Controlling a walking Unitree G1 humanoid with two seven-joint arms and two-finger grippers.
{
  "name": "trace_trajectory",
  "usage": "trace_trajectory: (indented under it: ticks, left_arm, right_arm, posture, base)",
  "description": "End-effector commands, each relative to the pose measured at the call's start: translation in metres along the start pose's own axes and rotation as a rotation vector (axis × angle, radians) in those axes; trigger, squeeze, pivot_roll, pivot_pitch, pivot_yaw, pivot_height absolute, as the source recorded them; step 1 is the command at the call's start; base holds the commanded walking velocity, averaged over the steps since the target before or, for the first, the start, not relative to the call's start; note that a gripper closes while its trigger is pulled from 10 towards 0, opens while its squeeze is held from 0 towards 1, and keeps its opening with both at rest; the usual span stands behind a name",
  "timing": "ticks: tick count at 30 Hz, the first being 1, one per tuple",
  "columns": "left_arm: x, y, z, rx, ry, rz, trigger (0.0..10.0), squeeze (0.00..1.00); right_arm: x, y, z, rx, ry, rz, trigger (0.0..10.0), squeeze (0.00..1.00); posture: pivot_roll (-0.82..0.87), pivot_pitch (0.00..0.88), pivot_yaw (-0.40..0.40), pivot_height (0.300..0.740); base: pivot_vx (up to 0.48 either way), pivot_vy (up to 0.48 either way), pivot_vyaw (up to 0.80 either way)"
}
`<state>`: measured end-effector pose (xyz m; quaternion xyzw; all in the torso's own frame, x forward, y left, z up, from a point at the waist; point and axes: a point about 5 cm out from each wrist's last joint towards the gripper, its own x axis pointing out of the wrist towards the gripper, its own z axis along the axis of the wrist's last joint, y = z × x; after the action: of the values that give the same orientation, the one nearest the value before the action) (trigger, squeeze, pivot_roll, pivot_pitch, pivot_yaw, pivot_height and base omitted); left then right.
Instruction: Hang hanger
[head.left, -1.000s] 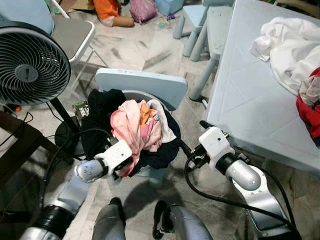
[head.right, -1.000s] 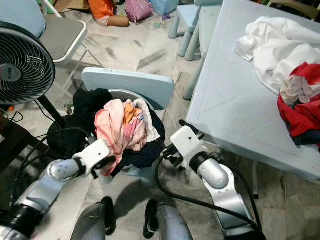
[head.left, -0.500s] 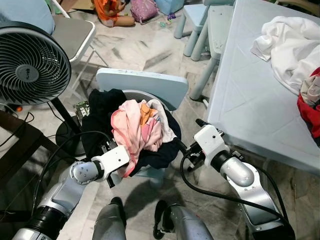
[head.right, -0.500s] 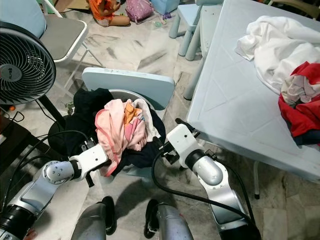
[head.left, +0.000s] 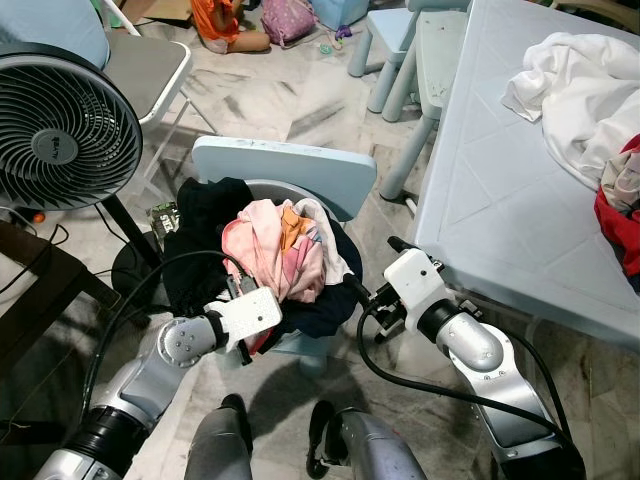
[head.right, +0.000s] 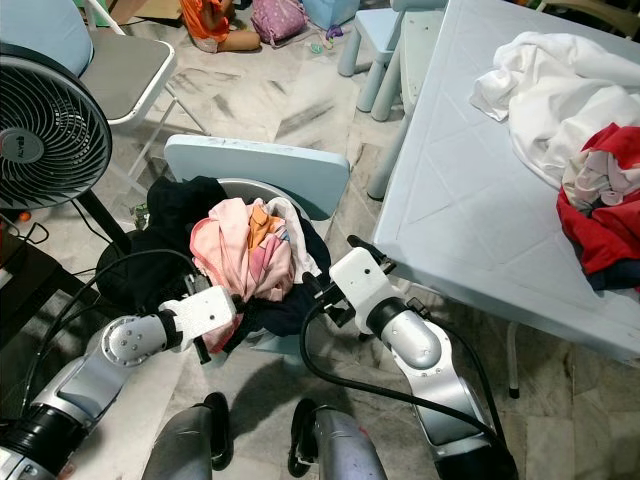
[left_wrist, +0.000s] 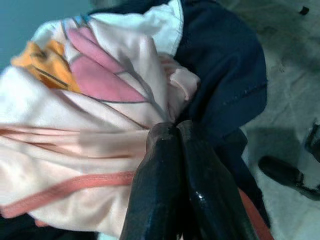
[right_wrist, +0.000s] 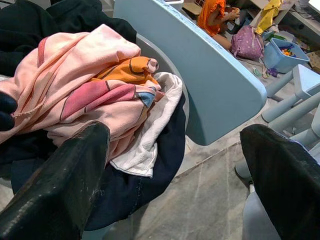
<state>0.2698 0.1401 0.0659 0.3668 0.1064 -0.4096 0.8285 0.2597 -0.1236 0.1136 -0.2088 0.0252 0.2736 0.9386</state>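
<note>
No hanger can be made out. A heap of clothes lies in a grey tub on a small pale blue chair (head.left: 290, 170): a pink garment (head.left: 275, 245) with orange print on top of dark navy clothes (head.left: 205, 240). My left gripper (head.left: 243, 290) is at the pile's near left edge. Its fingers (left_wrist: 165, 165) are shut and their tips press into the pink garment (left_wrist: 100, 100); I cannot tell whether cloth is pinched. At the pile's right side my right gripper (head.left: 364, 294) is open, its fingers (right_wrist: 60, 190) spread wide and facing the pink garment (right_wrist: 85, 85), touching nothing.
A pale blue table (head.left: 500, 200) stands on the right, carrying white cloth (head.left: 575, 90) and red cloth (head.left: 620, 220). A black fan (head.left: 60, 125) stands at left, a folding chair (head.left: 140, 60) behind it, small blue stools (head.left: 400, 50) farther back. My feet stand just before the chair.
My left gripper has moved right, in over the near edge of the pink garment. The right gripper has crept left toward the pile.
</note>
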Motion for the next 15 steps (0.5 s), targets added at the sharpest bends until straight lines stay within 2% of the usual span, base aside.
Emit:
trace_trajectory:
  ticks: [1, 2, 3, 6, 9, 15]
  left_arm:
    - [-0.006, 0.002, -0.006, -0.001, 0.036, 0.038, 9.7, 0.00]
    - [-0.014, 0.004, -0.014, -0.103, 0.067, 0.104, 10.0, 0.44]
    - [-0.020, 0.003, -0.022, -0.171, 0.090, 0.142, 10.0, 1.00]
    - [-0.027, -0.002, -0.034, -0.199, 0.137, 0.177, 10.0, 1.00]
    - [-0.031, -0.007, -0.043, -0.295, 0.164, 0.220, 10.0, 1.00]
    - [-0.032, -0.007, -0.048, -0.228, 0.201, 0.195, 10.0, 1.00]
  right_arm:
    - [-0.002, 0.002, -0.005, -0.002, 0.018, 0.001, 10.0, 0.00]
    - [-0.002, 0.002, -0.006, -0.001, 0.021, 0.001, 10.0, 0.00]
    - [-0.002, 0.003, -0.007, 0.001, 0.021, 0.002, 10.0, 0.00]
    - [0.000, 0.006, -0.006, 0.006, 0.017, 0.008, 10.0, 0.00]
    - [0.004, 0.008, -0.003, 0.012, 0.009, 0.015, 10.0, 0.00]
    - [0.006, 0.007, -0.001, 0.010, 0.003, 0.018, 10.0, 0.00]
  posture:
    - [-0.05, 0.231, -0.087, 0.740]
    - [-0.04, 0.233, -0.087, 0.740]
    - [-0.04, 0.233, -0.087, 0.740]
    - [-0.04, 0.233, -0.087, 0.740]
    - [-0.03, 0.237, -0.090, 0.740]
    - [-0.03, 0.235, -0.094, 0.740]
  base:
    - [0.000, 0.000, 0.00]
    - [0.000, 0.000, 0.00]
    - [0.000, 0.000, 0.00]
    - [0.000, 0.000, 0.00]
    - [0.000, 0.000, 0.00]
    - [0.000, 0.000, 0.00]
